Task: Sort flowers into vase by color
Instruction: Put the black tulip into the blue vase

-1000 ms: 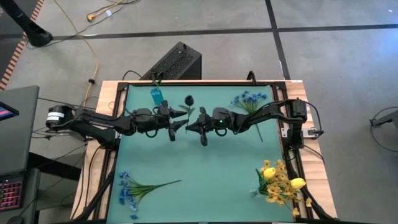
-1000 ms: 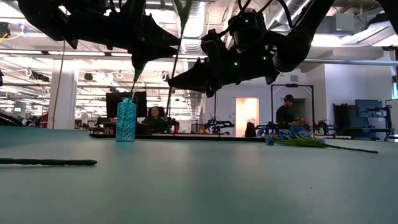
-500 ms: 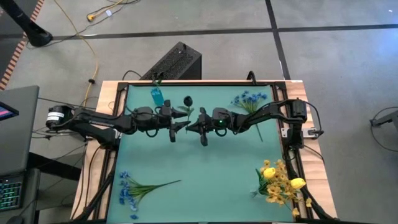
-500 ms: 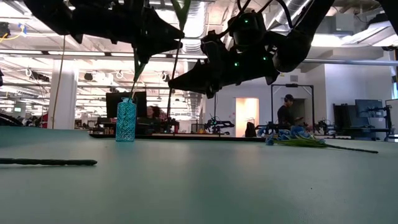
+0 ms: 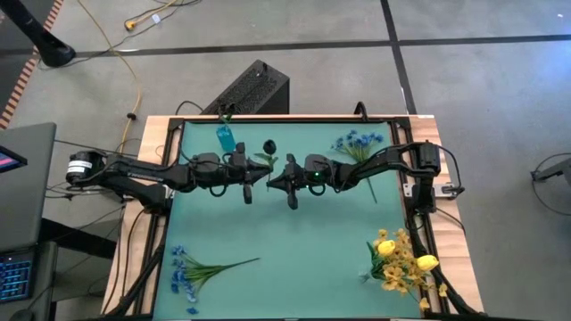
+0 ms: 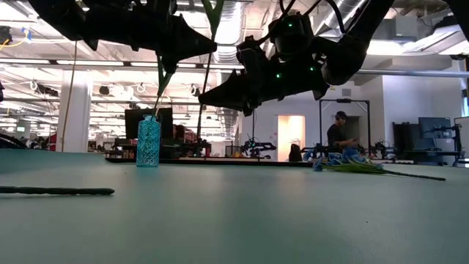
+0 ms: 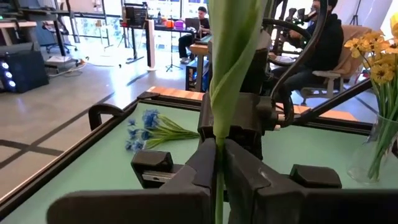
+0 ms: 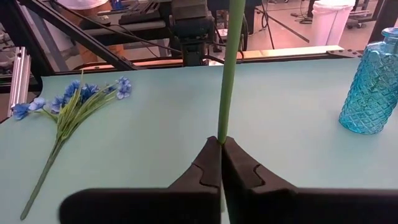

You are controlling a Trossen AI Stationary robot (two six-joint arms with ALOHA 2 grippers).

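Both grippers clench the dark-bud stem [image 8: 229, 68] near the blue vase [image 5: 225, 136]; right gripper [image 5: 284, 185] should release before left gripper [image 5: 252, 183] carries it.

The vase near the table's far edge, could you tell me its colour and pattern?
The vase is clear blue-teal glass with a diamond-cut texture, best seen in the right wrist view.

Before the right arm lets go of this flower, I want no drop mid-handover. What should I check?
1. Flower stem pinched by left jaws: ok.
2. Same stem pinched by right jaws: ok.
3. Dark bud on the stem's end, off the table: ok.
4. Blue vase upright at the table's back: ok.
5. Room left in the vase mouth: cannot tell.
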